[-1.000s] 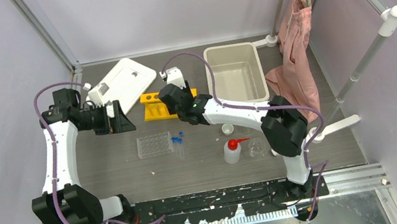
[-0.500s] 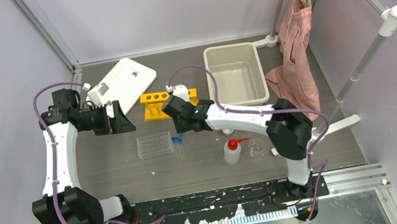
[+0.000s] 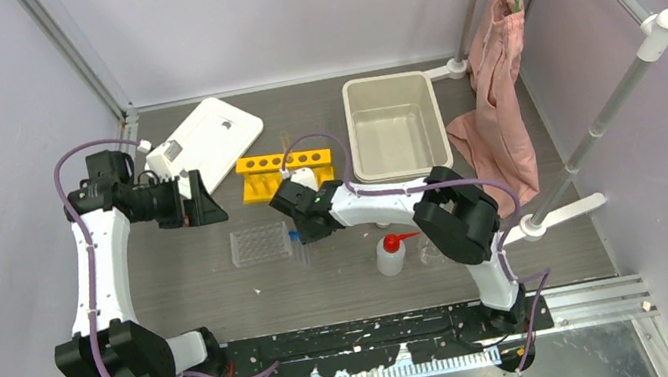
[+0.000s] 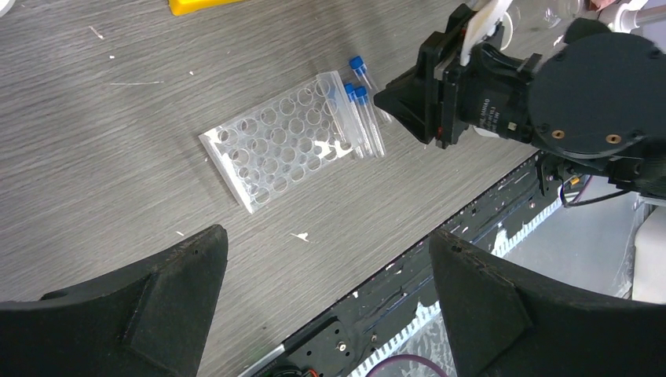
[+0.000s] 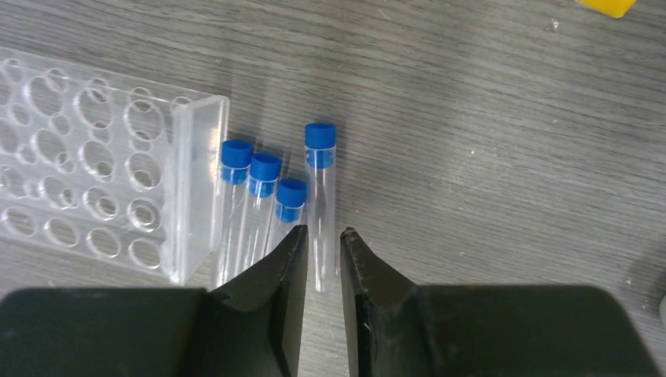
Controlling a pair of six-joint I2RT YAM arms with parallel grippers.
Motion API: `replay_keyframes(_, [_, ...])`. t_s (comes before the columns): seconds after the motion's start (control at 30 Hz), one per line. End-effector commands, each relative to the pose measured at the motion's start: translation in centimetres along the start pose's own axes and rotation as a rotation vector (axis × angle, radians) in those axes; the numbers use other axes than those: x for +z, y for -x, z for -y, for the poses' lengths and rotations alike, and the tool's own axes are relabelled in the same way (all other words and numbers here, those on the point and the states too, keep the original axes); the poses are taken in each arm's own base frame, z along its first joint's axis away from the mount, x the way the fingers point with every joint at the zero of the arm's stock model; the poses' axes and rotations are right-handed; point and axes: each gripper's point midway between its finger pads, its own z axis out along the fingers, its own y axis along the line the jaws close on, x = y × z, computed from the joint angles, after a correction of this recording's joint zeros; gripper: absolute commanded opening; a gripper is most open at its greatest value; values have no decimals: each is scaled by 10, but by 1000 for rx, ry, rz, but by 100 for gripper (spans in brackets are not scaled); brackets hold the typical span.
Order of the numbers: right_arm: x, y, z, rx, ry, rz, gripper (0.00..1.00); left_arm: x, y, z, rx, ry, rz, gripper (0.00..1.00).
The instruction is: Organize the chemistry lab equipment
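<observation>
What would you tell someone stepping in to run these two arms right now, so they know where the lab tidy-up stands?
Left gripper: open, empty, held above the table, left of the yellow rack.
Right gripper: low over the table, its fingers astride the lower end of one blue-capped vial; I cannot tell whether it is pinching it.
Things: three more vials lie flat against the clear tray; the white squeeze bottle stands to the right.
Done: no vial is in the tray.
Left: all four vials, then the other pieces.
</observation>
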Motion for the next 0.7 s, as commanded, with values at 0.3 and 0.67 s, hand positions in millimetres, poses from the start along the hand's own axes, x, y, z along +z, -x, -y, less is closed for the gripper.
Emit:
replay_keyframes(0.3, [15, 14, 2, 19, -46, 19, 28, -6, 4, 4, 38, 7, 24, 100])
replay_keyframes(0.67, [-59, 72, -15, 74, 64, 187, 3, -9, 5, 20, 51, -66, 41, 100])
